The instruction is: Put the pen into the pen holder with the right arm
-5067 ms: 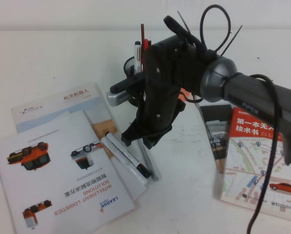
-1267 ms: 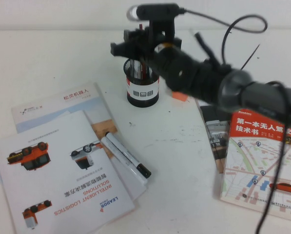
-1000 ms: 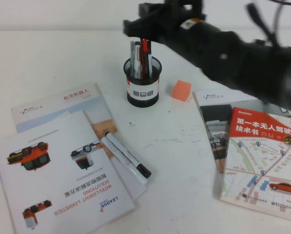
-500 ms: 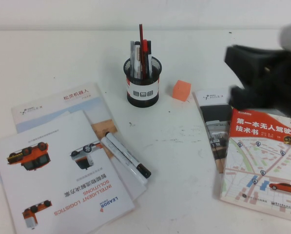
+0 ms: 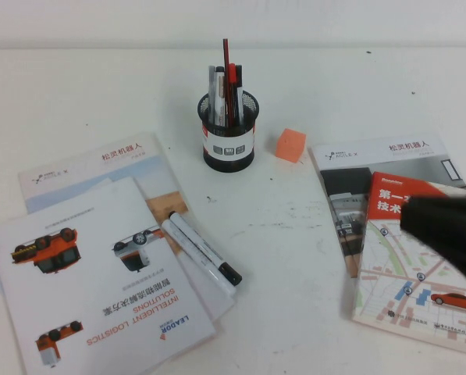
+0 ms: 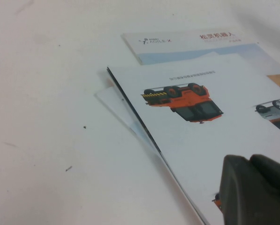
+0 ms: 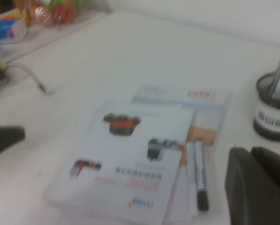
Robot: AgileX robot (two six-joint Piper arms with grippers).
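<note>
Right gripper [image 7: 259, 185] is showing only as a dark blurred block at one edge of the right wrist view, and as a black mass high over the booklets on the right side of the table in the high view; fingers not readable, so cannot tell whether spread or pressed together, and nothing is visibly sitting in it; left gripper [image 6: 254, 190] is likewise just a dark lump in the left wrist view, hanging off to the side of the car brochures [image 5: 100, 273] on the left, state not tellable; pen holder [image 5: 229, 131] is standing upright near the far middle of the table, well apart from both grippers, with several pens sticking up out of it, red ones plus light grey/white shafts; pen [image 5: 214, 92] is looking like the slim grey shaft at the holder's left, upright inside the cup, though picking it out from its neighbours is uncertain; two white markers [image 5: 204, 248] are lying side by side on the brochure edge, untouched; orange cube [image 5: 289, 145] is sitting just beside the holder; judging from this, insertion is reading as done, with only parking the right arm [image 5: 447, 234] seeming to remain
</note>
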